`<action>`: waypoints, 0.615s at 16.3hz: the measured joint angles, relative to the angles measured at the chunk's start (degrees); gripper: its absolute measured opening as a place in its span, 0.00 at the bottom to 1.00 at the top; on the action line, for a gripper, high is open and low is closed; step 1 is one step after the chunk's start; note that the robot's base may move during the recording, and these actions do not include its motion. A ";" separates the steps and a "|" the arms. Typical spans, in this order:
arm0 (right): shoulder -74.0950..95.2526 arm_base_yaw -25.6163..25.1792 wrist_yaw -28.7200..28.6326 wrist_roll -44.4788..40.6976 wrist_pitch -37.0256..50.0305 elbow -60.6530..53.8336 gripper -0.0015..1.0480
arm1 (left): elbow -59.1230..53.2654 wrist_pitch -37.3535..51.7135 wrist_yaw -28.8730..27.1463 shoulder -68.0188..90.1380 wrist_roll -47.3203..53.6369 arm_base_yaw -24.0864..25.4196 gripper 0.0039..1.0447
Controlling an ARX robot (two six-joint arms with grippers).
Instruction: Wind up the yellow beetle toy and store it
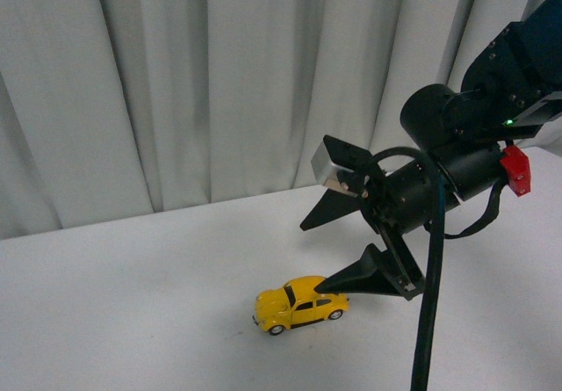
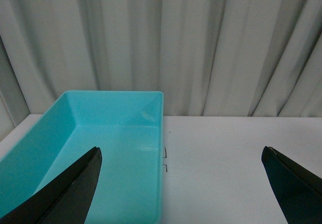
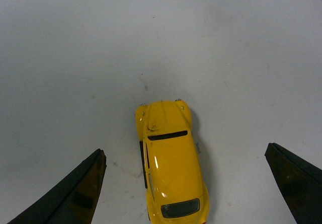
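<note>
Both left fingers [image 2: 70, 194] and right fingers [image 3: 75, 194] gape, the latter over yellow beetle toy [image 1: 300, 304].

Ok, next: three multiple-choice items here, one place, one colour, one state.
1. Where is the toy car? A) on the table below the right pincer B) in a drawer C) on a shelf
2. What colour is the bin? A) red B) turquoise C) black
3. The right pincer is A) shut on the car B) shut, empty C) open
1 A, it sits on the table between the spread fingers. 2 B, plain in the left wrist view. 3 C, fingers wide apart, touching nothing.
</note>
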 joint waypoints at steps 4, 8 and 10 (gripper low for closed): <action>4.94 1.51 4.28 -9.38 -7.80 6.03 0.94 | 0.00 0.00 0.00 0.00 0.00 0.00 0.94; 8.20 3.41 7.85 -15.02 -11.58 8.26 0.94 | 0.00 0.00 0.00 0.00 0.00 0.00 0.94; 9.66 4.15 9.46 -15.65 -10.84 9.27 0.94 | 0.00 0.00 -0.02 0.00 0.00 0.00 0.94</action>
